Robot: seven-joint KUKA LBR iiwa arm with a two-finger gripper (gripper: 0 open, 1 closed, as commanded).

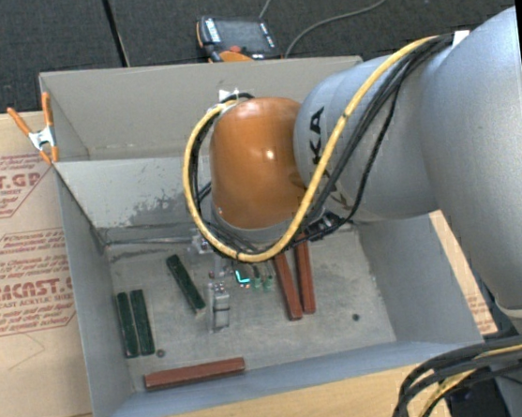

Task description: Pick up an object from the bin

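My gripper (220,308) hangs below the orange wrist cover, low over the bin floor near the middle. Just to its left lies a dark green bar (184,283), tilted, its lower end close to the gripper but apart from it. To the gripper's right, two red-brown bars (295,286) lie side by side, their upper ends hidden under the arm. Nothing shows in the gripper's grasp.
A pair of dark green bars (133,323) lies upright near the left wall. One long red-brown bar (194,373) rests along the front wall. The arm and its cables cover the bin's back right part.
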